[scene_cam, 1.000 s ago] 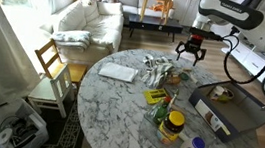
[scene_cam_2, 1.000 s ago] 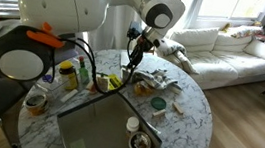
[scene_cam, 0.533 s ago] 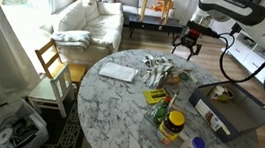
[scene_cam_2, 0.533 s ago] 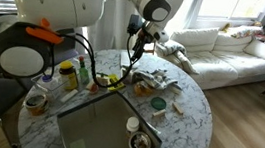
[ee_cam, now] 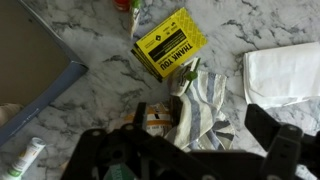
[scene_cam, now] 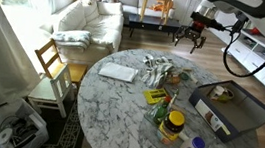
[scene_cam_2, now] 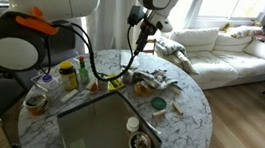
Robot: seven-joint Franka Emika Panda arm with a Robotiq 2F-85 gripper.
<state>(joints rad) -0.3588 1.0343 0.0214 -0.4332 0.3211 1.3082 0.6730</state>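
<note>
My gripper (scene_cam: pixel 190 36) hangs open and empty, high above the far edge of the round marble table (scene_cam: pixel 118 113); it is also seen under the big white arm (scene_cam_2: pixel 138 36). In the wrist view the gripper (ee_cam: pixel 180 130) shows two dark fingers (ee_cam: pixel 270 125) set wide apart with nothing between them. Far below them lies a crumpled blue-and-white striped cloth (ee_cam: pixel 203 100), visible in both exterior views (scene_cam: pixel 156 69) (scene_cam_2: pixel 158 82). A yellow box (ee_cam: pixel 172 44) (scene_cam: pixel 157 95) lies beside the cloth, and a small orange-and-white packet (ee_cam: pixel 156 118) touches its edge.
A white folded napkin (ee_cam: pixel 285 72) (scene_cam: pixel 118 72) lies past the cloth. A grey tray (scene_cam: pixel 231 107) (scene_cam_2: pixel 96 130) (ee_cam: pixel 45 85) takes up one side of the table. Jars and bottles (scene_cam: pixel 173 124) (scene_cam_2: pixel 69 75) stand near it, a tube (ee_cam: pixel 25 160) lies by the tray, and a wooden chair (scene_cam: pixel 50 70) stands at the table.
The gripper has risen and drawn back from the table towards its far edge, staying open. The things on the table have not moved.
</note>
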